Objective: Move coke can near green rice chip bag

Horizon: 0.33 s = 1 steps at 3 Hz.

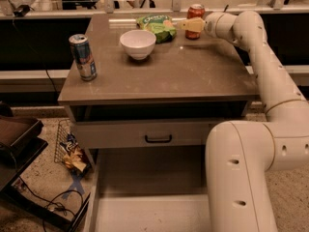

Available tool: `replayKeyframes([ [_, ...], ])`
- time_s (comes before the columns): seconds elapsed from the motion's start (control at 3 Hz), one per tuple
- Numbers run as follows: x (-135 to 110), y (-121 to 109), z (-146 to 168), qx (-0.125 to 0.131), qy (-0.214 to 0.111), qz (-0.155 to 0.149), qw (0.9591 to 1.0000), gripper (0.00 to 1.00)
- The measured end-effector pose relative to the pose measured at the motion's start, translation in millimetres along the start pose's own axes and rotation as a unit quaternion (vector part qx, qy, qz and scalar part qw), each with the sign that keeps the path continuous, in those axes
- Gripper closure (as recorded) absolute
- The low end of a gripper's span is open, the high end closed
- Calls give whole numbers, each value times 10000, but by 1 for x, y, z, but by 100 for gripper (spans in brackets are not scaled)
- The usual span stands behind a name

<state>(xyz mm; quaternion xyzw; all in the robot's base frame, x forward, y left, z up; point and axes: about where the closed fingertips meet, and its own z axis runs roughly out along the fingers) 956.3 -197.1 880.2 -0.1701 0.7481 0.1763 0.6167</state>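
Spotted the gripper (189, 23) at 1 o'clock on the table (193, 71), open at the coke can (196, 10), one pale finger laid across the can's front. Noted the can upright, just beside the green rice chip bag (155, 26), at the bag's 3 o'clock. Saw a white bowl (138, 43) near the bag's 7 o'clock. Found a blue-and-silver can (83, 57) standing well apart, toward the table's 9 o'clock.
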Motion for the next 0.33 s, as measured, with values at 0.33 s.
replayKeyframes([
  [0.33,0,0,0,-1,0,0,10000,0],
])
